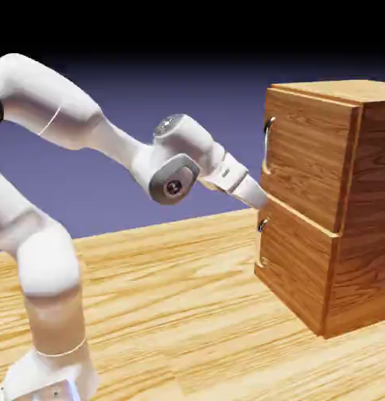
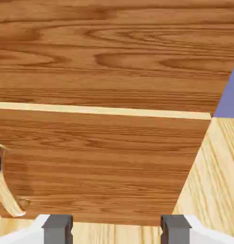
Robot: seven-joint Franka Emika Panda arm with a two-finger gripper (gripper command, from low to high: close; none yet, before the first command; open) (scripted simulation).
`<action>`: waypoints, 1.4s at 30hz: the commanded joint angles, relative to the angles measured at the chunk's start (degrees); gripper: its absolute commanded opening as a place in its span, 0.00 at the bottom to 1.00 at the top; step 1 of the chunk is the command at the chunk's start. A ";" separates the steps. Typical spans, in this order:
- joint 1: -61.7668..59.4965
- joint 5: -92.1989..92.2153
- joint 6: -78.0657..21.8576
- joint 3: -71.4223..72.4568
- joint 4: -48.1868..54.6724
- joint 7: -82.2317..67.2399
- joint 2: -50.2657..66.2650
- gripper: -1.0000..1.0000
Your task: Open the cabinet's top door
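The gripper (image 1: 262, 197) tip is lost against the cabinet (image 1: 360, 235) front, jaws spread, grasping nothing. Near the table's (image 1: 164, 298) far edge, the top door (image 1: 305, 160) sits flush, reddish wood-grain, its silver handle (image 1: 267, 145) plainly visible.

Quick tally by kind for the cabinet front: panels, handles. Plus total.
Panels: 2, the top door and the lower panel
Handles: 2, one on the top door, one on the lower panel
Total: 4
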 commanded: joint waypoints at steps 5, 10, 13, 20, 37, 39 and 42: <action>-5.36 12.46 -0.60 6.10 2.60 -6.66 -3.38 0.50; -10.71 24.93 -1.20 12.21 5.20 -13.32 -6.76 0.50; -13.92 32.40 -1.56 15.87 6.76 -17.32 -8.79 0.50; -21.42 49.85 -2.40 24.41 10.40 -26.65 -13.52 0.50; -39.63 92.22 -4.43 45.17 19.23 -49.30 -25.01 0.50; -41.77 97.20 -4.67 47.61 20.27 -51.96 -26.36 0.50; -44.98 104.68 -5.03 51.27 21.83 -55.96 -28.39 0.50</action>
